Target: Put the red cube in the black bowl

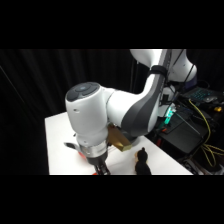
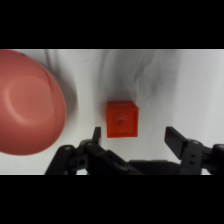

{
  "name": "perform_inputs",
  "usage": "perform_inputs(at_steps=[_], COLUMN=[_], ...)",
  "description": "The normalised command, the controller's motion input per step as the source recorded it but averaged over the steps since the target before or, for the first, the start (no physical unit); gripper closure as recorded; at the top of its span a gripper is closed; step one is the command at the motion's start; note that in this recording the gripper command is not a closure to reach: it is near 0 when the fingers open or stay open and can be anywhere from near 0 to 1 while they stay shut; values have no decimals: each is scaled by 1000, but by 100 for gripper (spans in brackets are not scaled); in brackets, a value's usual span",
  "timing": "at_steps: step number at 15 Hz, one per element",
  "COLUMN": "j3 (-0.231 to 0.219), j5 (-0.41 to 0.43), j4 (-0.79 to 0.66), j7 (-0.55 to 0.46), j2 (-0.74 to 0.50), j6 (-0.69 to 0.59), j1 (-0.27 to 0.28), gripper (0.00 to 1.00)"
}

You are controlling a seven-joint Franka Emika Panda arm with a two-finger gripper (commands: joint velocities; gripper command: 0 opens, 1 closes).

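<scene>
Since the spread fingers (image 2: pixel 135 137) sit off-centre past the small red-orange cube (image 2: pixel 121 119), closing now might just nudge it sideways.

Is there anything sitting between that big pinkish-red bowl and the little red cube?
Nothing: in the wrist view, only bare white table separates the red-pink bowl from the red cube.

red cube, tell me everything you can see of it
The red cube is a small bright red-orange block with matte faces and crisp edges. In the wrist view it sits flat on the white table, showing its top and one side face. Nothing touches it. The red-pink bowl lies apart to one side. The open claw hovers above it, not yet around it. The side view does not show it clearly.
</scene>
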Motion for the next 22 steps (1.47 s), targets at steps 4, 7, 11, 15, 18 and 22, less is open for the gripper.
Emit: perform_inputs(at_steps=[4, 7, 11, 15, 18, 22], j3=[-55, -27, -27, -45, -42, -44], j5=[-5, 18, 24, 30, 38, 25], j4=[258, 210, 186, 180, 158, 85], j7=[28, 43, 26, -10, -5, 23], j2=[218, 178, 173, 177, 100, -31], j6=[57, 71, 86, 86, 48, 53], j1=[40, 69, 61, 19, 15, 38], gripper=[0, 0, 0, 0, 100, 100])
